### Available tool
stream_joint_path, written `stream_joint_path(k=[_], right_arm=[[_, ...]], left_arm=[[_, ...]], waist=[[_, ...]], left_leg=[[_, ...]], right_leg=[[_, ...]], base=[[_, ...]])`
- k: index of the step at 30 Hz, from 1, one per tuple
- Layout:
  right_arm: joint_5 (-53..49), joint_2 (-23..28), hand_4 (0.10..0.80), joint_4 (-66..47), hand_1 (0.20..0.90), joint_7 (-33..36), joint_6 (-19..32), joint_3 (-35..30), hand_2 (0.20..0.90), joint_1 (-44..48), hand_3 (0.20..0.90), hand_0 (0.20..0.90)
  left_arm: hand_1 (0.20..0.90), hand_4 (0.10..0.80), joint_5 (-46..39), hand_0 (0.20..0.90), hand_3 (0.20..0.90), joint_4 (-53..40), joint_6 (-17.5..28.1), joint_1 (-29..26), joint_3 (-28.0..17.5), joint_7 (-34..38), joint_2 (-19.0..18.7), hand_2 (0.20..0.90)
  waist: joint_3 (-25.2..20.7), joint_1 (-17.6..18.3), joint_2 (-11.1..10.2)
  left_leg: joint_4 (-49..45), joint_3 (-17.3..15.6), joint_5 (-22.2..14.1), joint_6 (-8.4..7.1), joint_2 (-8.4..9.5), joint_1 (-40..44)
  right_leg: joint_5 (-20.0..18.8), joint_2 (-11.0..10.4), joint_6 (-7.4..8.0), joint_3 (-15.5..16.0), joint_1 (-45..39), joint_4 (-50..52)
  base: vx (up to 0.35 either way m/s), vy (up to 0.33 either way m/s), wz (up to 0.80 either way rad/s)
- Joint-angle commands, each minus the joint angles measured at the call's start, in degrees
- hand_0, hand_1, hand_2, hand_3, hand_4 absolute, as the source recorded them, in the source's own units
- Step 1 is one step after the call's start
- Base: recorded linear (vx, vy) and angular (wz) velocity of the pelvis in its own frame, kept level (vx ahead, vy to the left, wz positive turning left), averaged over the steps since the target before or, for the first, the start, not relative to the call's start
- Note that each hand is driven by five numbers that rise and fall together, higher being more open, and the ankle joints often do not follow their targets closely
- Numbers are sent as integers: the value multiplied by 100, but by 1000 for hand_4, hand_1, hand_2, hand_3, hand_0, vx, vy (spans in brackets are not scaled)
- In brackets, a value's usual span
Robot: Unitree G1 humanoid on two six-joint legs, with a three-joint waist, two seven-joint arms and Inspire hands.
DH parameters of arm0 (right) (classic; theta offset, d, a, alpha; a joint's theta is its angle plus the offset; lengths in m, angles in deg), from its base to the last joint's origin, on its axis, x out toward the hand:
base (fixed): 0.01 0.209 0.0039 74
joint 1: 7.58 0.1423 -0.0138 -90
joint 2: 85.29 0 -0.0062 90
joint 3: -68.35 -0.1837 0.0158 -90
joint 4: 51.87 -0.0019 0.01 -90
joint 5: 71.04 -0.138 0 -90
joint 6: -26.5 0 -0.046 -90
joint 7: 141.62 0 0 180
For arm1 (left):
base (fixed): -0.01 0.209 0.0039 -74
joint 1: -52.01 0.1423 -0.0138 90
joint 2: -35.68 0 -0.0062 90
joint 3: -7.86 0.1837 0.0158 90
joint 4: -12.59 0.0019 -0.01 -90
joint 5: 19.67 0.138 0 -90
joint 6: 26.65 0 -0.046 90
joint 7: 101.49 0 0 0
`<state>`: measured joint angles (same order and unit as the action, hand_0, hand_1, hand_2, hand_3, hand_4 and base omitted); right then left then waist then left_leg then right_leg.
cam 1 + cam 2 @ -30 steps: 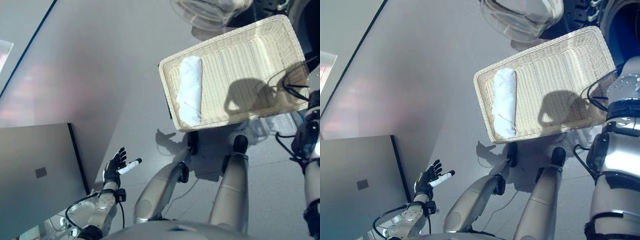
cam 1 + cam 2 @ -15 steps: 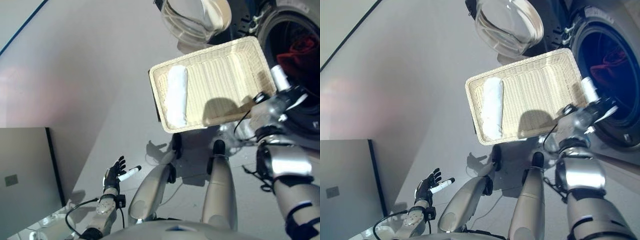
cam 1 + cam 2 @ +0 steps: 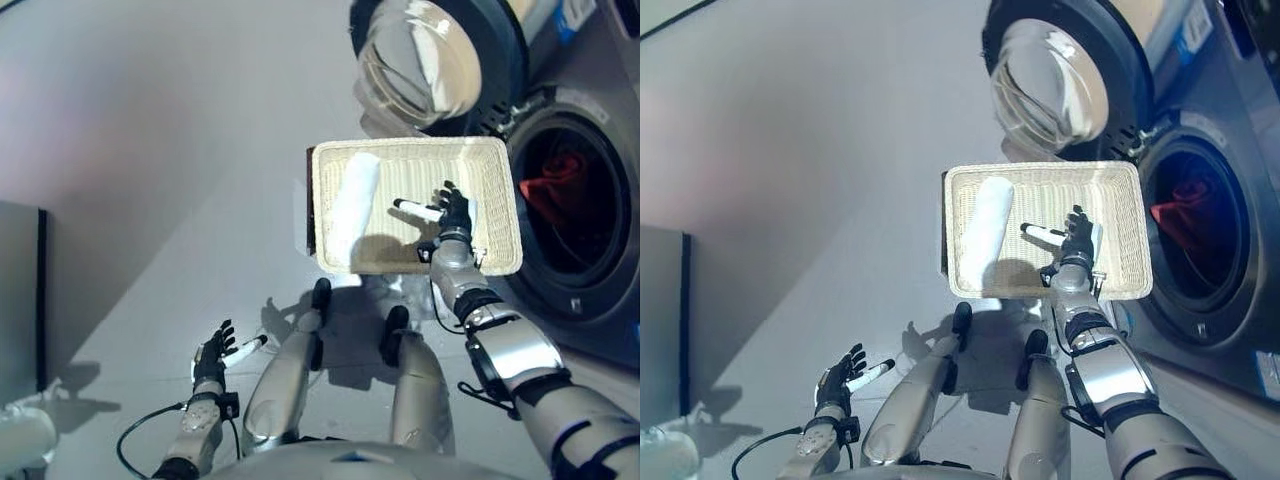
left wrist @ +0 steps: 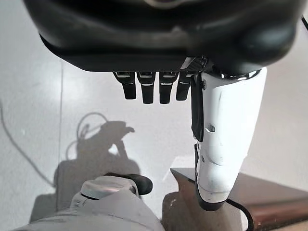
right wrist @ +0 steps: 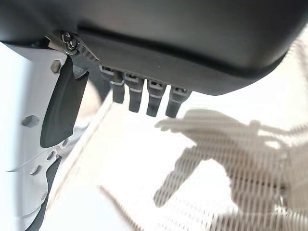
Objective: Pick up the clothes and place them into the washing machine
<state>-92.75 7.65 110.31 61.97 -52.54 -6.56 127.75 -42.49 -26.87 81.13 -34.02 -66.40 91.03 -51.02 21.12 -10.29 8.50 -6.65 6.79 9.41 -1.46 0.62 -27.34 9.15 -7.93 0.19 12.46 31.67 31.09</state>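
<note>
The washing machine point(image 3: 1200, 220) stands open at the right with a red garment already in its drum, and the wicker basket point(image 3: 1120, 270) lies on a low brown stand before it. A rolled white cloth point(image 3: 985, 232) rests at the basket's left end, while the right robot hand point(image 3: 1077, 238) hovers spread and empty over the basket's middle. I judge it should shift leftward over the roll and close across its middle; the left robot hand point(image 3: 213, 352) hangs spread and idle, low at the left.

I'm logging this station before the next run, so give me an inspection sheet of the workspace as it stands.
Surface: low brown stand under the basket, on a plain grey floor.
Job's things: rolled white cloth lying along one side of the wicker basket; red garment already inside the washing machine drum.
Clutter: nothing seen.
Hands: right hand open, over the basket beside the white cloth, holding nothing; left hand open, low at the robot's left side, holding nothing.
Cables: nothing seen apart from the robot's own.
Surroundings: washer door swung open; grey cabinet at far left.
</note>
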Motion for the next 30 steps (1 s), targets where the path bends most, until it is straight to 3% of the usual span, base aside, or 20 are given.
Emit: stream_joint_path(k=[1, 10, 18, 26, 30], right_arm=[[361, 34, 800, 33, 900, 116, 72, -15, 900, 320, 900, 900], [605, -183, 800, 575, 900, 418, -138, -130, 900, 408, 900, 900], [530, -621, 800, 624, 900, 428, -175, -133, 900, 282, 900, 900], [1120, -1042, 800, 909, 900, 649, -593, 116, 900, 603, 900, 900], [2014, -1174, 800, 1089, 900, 766, -1055, 433, 900, 549, 900, 900]], left_arm=[[900, 800, 133, 900, 900, 109, 158, -116, -407, 199, -697, 900], [900, 800, 378, 900, 900, -904, 241, -81, -594, 401, -1307, 900], [900, 800, 330, 900, 900, -1486, 288, -309, -823, 566, -1571, 900], [900, 800, 392, 900, 900, -1581, 301, -1010, -844, 920, -1798, 900], [900, 800, 440, 900, 900, -1616, 282, -1340, -786, 1056, -1792, 900]], waist=[[44, -247, -436], [234, -713, -814], [465, -1121, -1051], [673, -1570, -1150], [787, -1775, -1054]], left_leg=[[-343, -113, -228, -108, 169, -213], [-551, 341, -414, -164, 330, -567], [-899, 662, -558, -156, 506, -1013], [-1045, 980, -558, -212, 665, -1493], [-1101, 1168, -529, -206, 794, -1712]], right_leg=[[-778, -50, 276, 211, -702, -1434], [-401, -132, 310, 616, -607, -1139], [-163, -179, 275, 918, -357, -765], [97, -249, 262, 1299, -11, -356], [268, -392, 262, 1518, 129, -83]], base=[[-8, -56, 47], [58, -51, 33], [43, -38, 29], [38, -40, 23], [39, -34, 39]])
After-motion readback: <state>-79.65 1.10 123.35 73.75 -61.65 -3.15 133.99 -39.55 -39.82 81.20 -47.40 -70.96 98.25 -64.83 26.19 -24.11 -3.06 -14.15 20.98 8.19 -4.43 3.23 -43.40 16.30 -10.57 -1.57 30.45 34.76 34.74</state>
